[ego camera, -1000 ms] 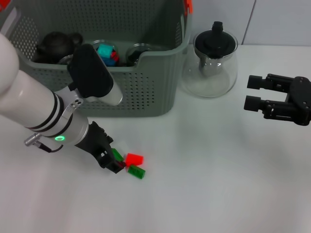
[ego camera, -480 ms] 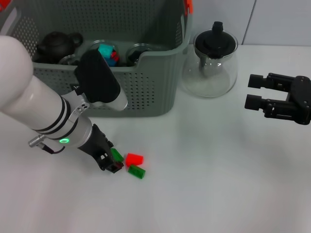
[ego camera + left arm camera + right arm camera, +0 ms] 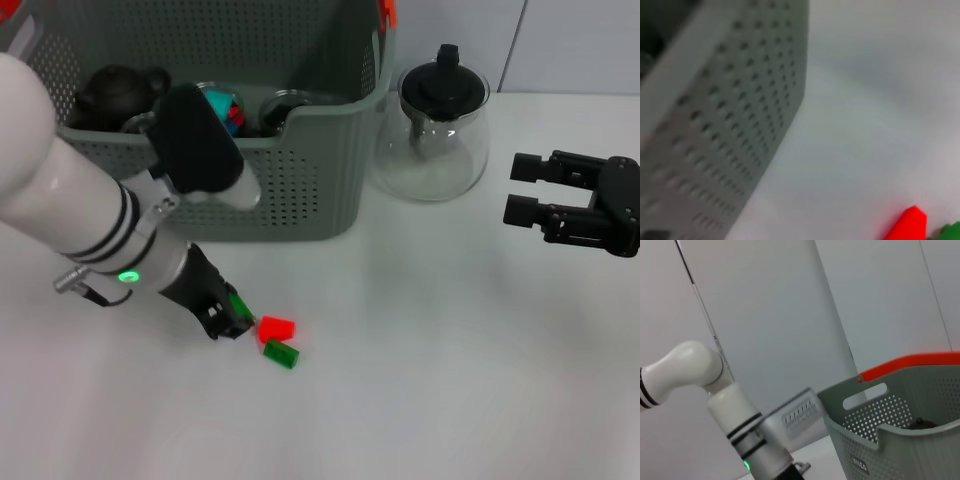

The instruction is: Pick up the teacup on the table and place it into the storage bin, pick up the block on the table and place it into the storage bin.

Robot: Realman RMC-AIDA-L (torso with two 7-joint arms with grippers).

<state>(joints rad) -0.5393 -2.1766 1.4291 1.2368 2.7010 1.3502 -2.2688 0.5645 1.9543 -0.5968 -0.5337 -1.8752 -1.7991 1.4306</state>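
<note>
Left claw (image 3: 232, 318) down at table (image 3: 450, 360) level, about 7 o'clock in the head view, black fingers around a small green block (image 3: 240, 304); closed on it or merely touching, cannot tell. Just at 3 o'clock of that claw, a red block (image 3: 276, 328) lying on the table, with a second green block (image 3: 281, 354) touching its lower edge. In the left wrist view, only the red block's tip (image 3: 907, 224) and a green edge visible beside the perforated wall of the storage bin (image 3: 725, 120).

Storage bin (image 3: 300, 175) at 11 o'clock, behind the left arm, holding a dark teapot (image 3: 115, 92), glass cups and colourful blocks. Glass teapot with black lid (image 3: 433, 120) standing just beside the bin's right wall, at 1 o'clock.

Right claw (image 3: 525, 190) hovering at 3 o'clock, well apart from everything, fingers spread open, empty.
</note>
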